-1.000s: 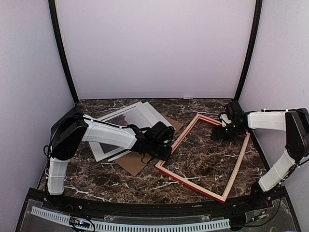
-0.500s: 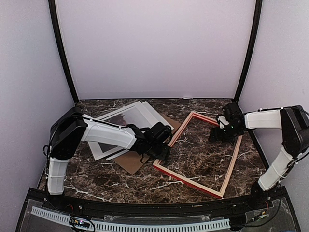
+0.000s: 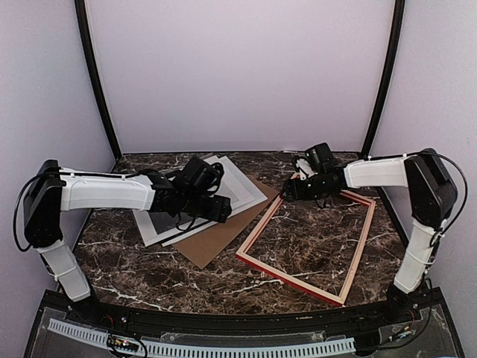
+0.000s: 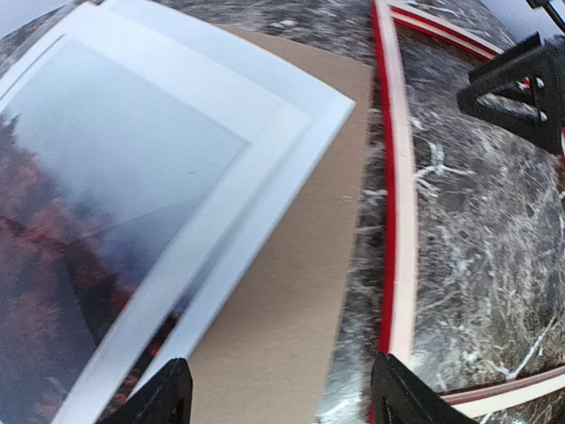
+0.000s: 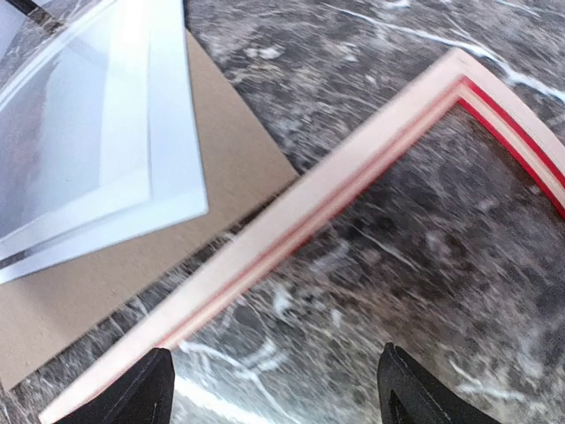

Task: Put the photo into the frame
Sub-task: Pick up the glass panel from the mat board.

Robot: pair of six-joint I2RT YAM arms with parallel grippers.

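Both hover spread and empty: left gripper (image 4: 282, 399) near the photo (image 4: 106, 177), right gripper (image 5: 278, 390) over the frame (image 5: 353, 166).

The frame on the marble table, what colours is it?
The frame is red with pale natural wood, clearest in the left wrist view.

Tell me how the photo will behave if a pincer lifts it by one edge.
The photo looks paper-thin, so it would probably droop rather than stay flat. Its surface shows a sheen, so it may slide easily over the white sheet beneath. Lying flush on that stack, its edge is likely hard to catch.
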